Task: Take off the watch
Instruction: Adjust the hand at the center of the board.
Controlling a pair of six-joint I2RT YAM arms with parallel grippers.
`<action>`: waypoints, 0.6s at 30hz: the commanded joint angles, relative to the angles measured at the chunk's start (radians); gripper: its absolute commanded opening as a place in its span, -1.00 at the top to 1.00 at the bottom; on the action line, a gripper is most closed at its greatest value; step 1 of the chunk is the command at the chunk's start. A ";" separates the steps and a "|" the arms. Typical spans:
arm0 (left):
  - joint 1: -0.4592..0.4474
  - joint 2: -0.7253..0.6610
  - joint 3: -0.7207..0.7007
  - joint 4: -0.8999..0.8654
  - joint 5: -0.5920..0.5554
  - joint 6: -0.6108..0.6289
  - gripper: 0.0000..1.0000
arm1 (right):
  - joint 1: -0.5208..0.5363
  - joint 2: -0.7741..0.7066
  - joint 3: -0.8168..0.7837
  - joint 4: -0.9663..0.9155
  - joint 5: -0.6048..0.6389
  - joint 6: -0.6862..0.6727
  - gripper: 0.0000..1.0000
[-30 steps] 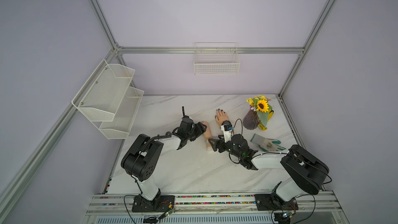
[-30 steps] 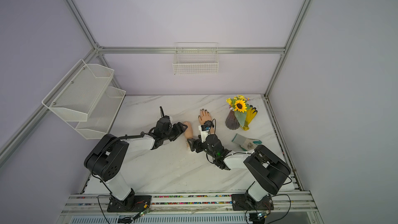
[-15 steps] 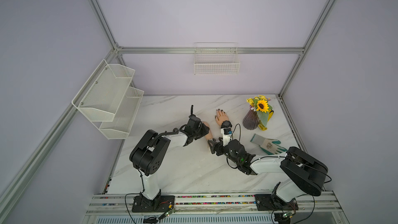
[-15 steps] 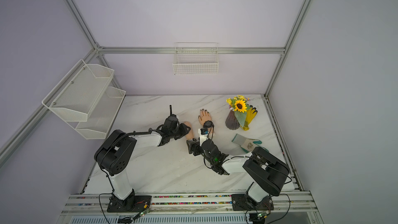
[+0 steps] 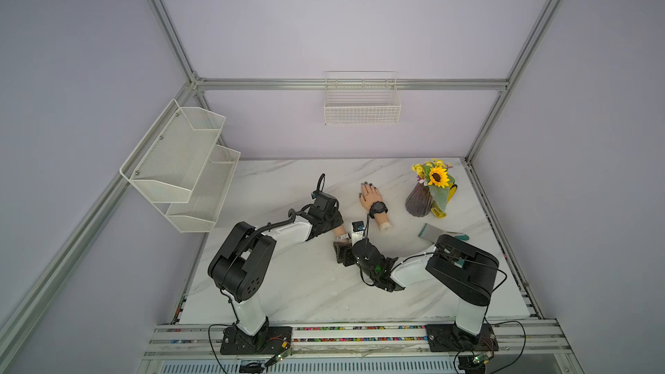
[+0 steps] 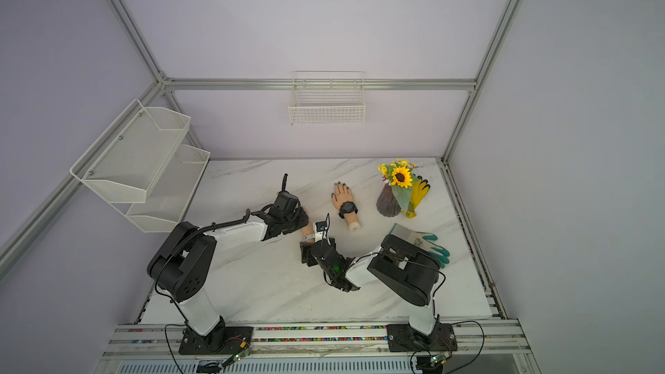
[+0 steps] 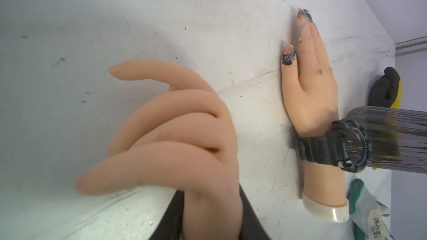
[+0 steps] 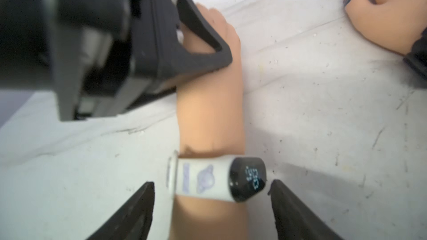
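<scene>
White watch [image 8: 208, 177] rings the mannequin hand [image 8: 209, 116] at the wrist; right gripper [image 8: 211, 184] spread astride it, wider gap on the buckle side; left gripper [image 5: 330, 224] clamped on the palm. Marble tabletop [image 8: 323, 135] bare alongside.

Vase [image 5: 419, 201] on table [image 5: 288, 282], glove [image 5: 430, 232] before it, mannequin arm [image 5: 372, 199] left of vase

The left arm [image 5: 288, 233] and right arm [image 5: 410, 268] stretch low and inward, wrists near each other. The left pincer [image 5: 333, 224] is clamped on the mannequin hand [image 7: 184, 139]. The right pincer [image 8: 211, 184] has its jaws apart, straddling that hand's wrist.
</scene>
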 commanded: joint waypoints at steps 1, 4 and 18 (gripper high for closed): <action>0.001 -0.039 0.035 -0.113 -0.055 0.027 0.56 | 0.011 0.030 0.013 -0.039 -0.017 0.015 -0.43; 0.000 -0.049 0.041 -0.120 -0.060 0.031 0.46 | 0.011 0.044 0.012 -0.034 -0.041 0.014 -0.23; -0.003 -0.210 0.050 -0.112 -0.118 0.197 -1.00 | -0.015 -0.041 -0.061 0.109 -0.395 0.084 0.79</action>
